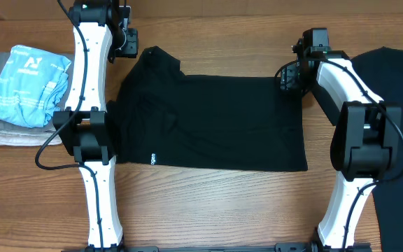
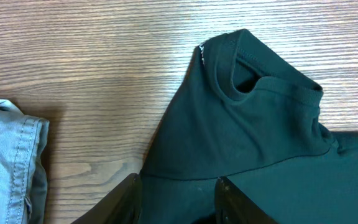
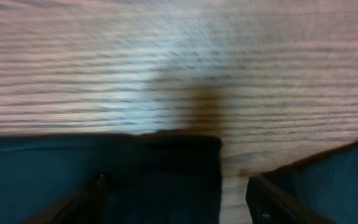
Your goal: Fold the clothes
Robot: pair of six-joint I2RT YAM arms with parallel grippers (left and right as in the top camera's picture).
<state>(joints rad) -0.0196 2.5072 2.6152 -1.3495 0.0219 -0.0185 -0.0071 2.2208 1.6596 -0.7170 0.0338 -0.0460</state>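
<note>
a black t-shirt point(image 1: 215, 119) lies flat in the middle of the desk point(image 1: 208, 210), between the arms. the left gripper point(image 2: 176, 188) is partly open over its sleeve. the right gripper point(image 3: 178, 186) is spread wide over a shirt corner. a second black shirt point(image 1: 397, 105) lies at the right edge.

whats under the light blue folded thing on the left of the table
A folded grey garment lies under the light blue garment, showing along its left and lower edges. Its middle, and anything between them, is covered.

Black T-shirt point(image 1: 215, 122) with white logo point(image 1: 153, 158), light-blue white-printed garment point(image 1: 30, 84), grey fabric point(image 1: 9, 136), brown wood-grain table point(image 1: 215, 210).
</note>
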